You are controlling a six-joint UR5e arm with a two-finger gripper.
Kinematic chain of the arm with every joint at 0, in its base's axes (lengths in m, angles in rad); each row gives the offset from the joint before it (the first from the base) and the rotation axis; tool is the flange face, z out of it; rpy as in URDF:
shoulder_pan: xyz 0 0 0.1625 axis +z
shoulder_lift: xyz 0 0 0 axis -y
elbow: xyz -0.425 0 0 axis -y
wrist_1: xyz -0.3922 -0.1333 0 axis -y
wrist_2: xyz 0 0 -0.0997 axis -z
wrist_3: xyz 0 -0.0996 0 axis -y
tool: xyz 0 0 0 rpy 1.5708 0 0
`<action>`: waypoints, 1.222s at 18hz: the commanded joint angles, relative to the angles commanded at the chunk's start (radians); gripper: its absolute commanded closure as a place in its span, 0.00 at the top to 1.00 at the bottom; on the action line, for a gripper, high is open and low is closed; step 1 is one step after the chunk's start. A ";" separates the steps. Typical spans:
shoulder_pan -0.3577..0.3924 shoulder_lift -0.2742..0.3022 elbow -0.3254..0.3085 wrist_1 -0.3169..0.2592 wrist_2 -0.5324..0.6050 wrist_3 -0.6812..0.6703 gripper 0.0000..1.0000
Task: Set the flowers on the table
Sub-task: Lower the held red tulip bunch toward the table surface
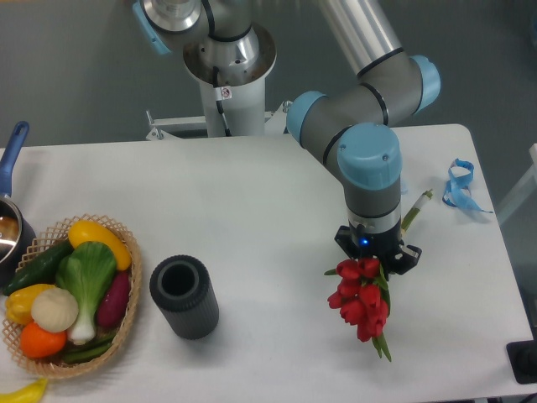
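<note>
The arm (361, 101) is made of silver-grey tubes with light blue caps on its joints. Its round base (228, 59) is pale metal with a small red-and-white label, and a blue light glows on the black wrist (367, 241).

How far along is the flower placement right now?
Done: the flowers are out over the open right side of the table. In hand: the gripper sits over the bunch, stem end poking out behind; its jaws are hidden, so grip is unclear. Left: setting the bunch down, then releasing and retreating.
</note>
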 joint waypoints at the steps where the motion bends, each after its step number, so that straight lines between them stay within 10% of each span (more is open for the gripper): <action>1: 0.000 0.000 0.000 0.000 0.000 0.000 0.37; 22: -0.018 -0.029 -0.011 0.014 -0.012 -0.008 0.40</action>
